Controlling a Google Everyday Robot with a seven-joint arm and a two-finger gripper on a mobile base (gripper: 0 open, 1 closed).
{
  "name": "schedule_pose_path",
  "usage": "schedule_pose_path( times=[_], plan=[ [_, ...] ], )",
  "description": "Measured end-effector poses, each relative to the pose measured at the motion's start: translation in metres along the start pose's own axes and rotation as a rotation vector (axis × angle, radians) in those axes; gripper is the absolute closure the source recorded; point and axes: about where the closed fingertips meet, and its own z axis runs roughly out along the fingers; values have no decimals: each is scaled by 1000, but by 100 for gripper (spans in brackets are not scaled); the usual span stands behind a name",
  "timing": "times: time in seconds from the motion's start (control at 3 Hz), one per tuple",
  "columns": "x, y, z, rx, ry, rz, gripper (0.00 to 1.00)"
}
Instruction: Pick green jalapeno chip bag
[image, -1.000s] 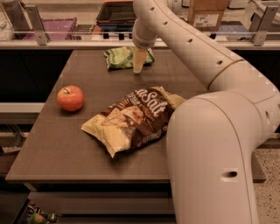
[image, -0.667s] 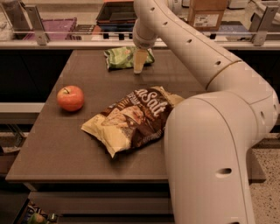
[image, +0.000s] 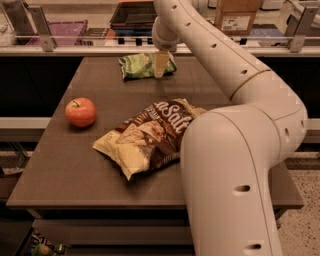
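Observation:
The green jalapeno chip bag (image: 140, 66) is a small crinkled green foil bag lying at the far middle of the brown table (image: 60, 155). My gripper (image: 161, 65) hangs from the white arm directly at the bag's right end, overlapping it in the view. Whether it touches the bag cannot be told. The arm sweeps from the lower right up across the table's right side and hides part of the table.
A red apple (image: 80, 111) sits at the left. A larger brown-and-cream chip bag (image: 150, 137) lies in the middle, partly under the arm. Beyond the far edge run a rail, a purple bin (image: 57, 31) and a dark tray (image: 132, 14).

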Motion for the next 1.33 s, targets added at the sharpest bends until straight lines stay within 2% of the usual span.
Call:
schedule_pose_path(
  times=[0.67,1.0,1.33],
  plan=[
    [4,8,14,-17,1,16,0],
    [3,3,9,-17,1,16,17],
    [3,3,9,-17,1,16,42]
  ],
)
